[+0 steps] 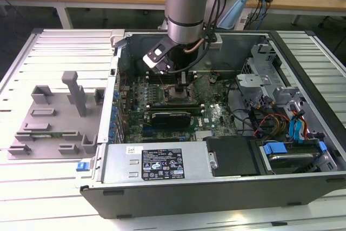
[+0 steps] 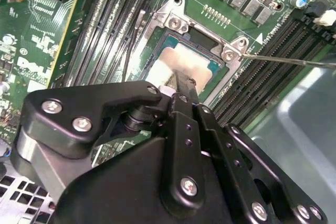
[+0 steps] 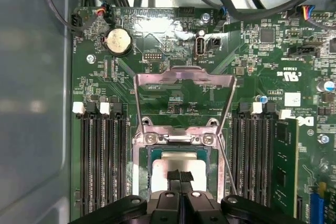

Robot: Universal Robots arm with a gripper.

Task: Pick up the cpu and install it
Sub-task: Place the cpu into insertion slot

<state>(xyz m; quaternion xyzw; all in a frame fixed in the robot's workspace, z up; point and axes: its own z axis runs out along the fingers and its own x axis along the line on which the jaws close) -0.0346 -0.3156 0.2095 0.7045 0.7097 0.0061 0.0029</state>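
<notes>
Here the gripper (image 3: 180, 176), fingers together, sits right over the cpu (image 3: 161, 167) lying in its socket (image 3: 140, 141); memory slots (image 3: 102, 163) crowd both sides; a white label (image 3: 292, 98) lies well aside

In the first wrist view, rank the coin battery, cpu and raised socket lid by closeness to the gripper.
1. cpu, in the socket right at the gripper.
2. raised socket lid, just beyond the socket.
3. coin battery, near the board's far edge.
</notes>
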